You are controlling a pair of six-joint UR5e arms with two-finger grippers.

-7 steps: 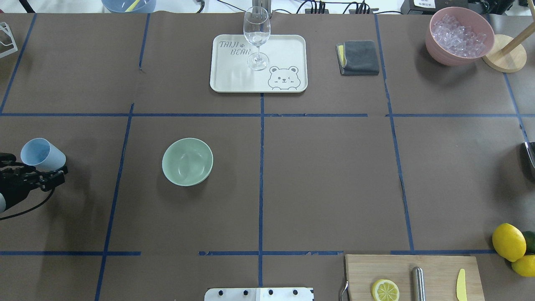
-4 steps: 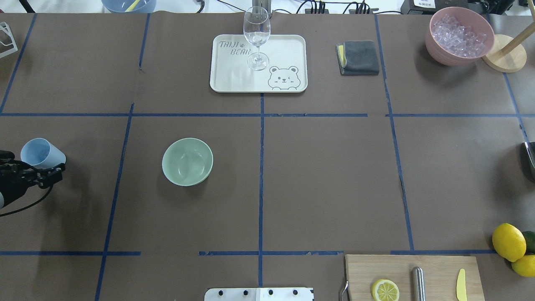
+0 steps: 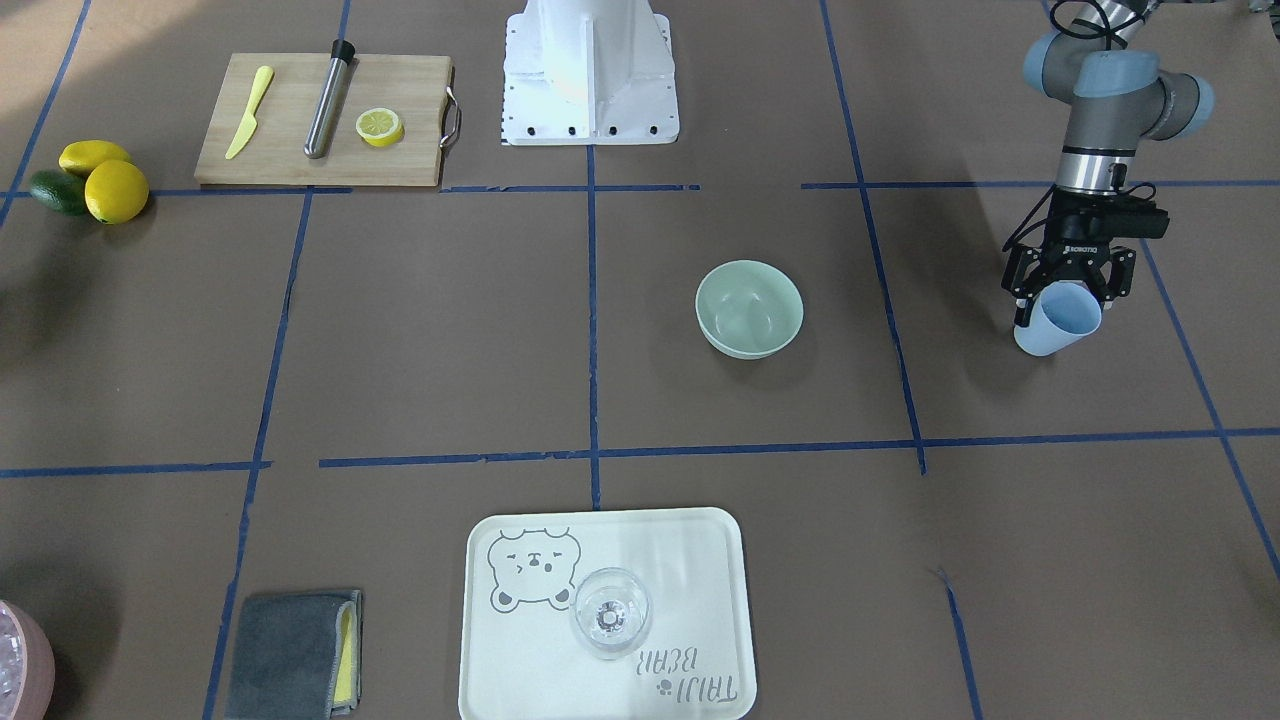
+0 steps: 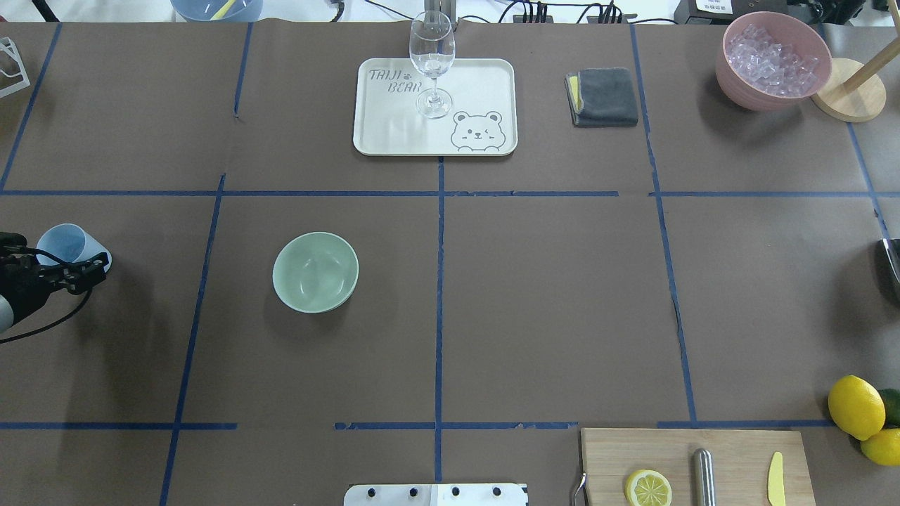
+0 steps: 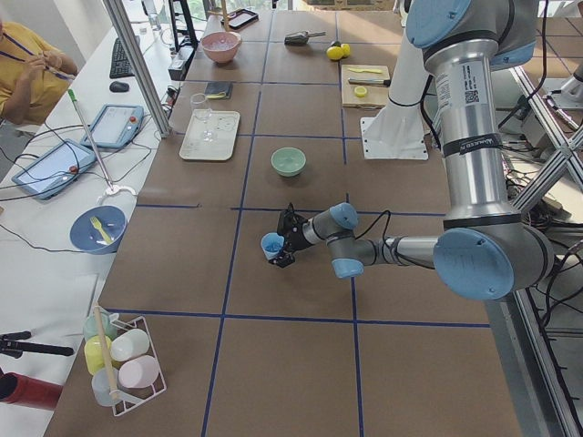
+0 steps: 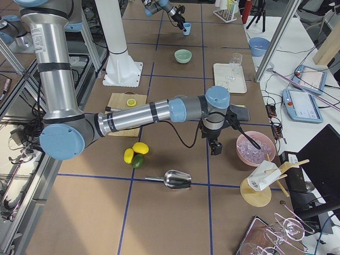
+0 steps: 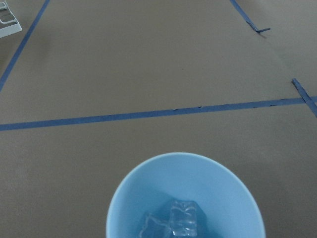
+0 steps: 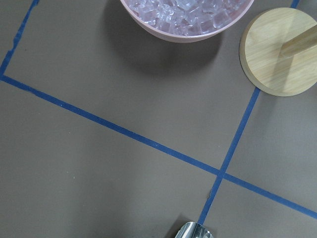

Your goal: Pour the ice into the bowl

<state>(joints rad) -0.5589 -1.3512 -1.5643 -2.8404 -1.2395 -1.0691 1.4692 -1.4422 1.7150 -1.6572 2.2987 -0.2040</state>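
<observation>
My left gripper [image 3: 1066, 288] is closing on a light blue cup [image 3: 1056, 322] near the table's left edge, well to the left of the bowl. The cup also shows in the overhead view [image 4: 65, 245]. The left wrist view looks into the cup [image 7: 148, 188], where a few clear ice cubes [image 7: 174, 219] lie at the bottom. The mint-green bowl [image 4: 315, 272] stands empty left of centre in the overhead view, right of centre in the front view [image 3: 749, 308]. My right gripper [image 6: 215, 145] hangs near the pink tub; it is open.
A pink tub [image 4: 731, 79] full of ice [image 4: 770, 57] is at the far right, beside a round wooden base [image 4: 844, 95]. A tray [image 4: 478, 84] carries a wine glass [image 4: 432, 63]. A grey cloth [image 4: 605, 97], a cutting board [image 4: 731, 450], lemons [image 4: 856, 406] and a metal scoop [image 6: 178, 180] lie around.
My left gripper has moved a little further from the robot and toward the table's left edge with the cup between its fingers. Nothing else has moved.
</observation>
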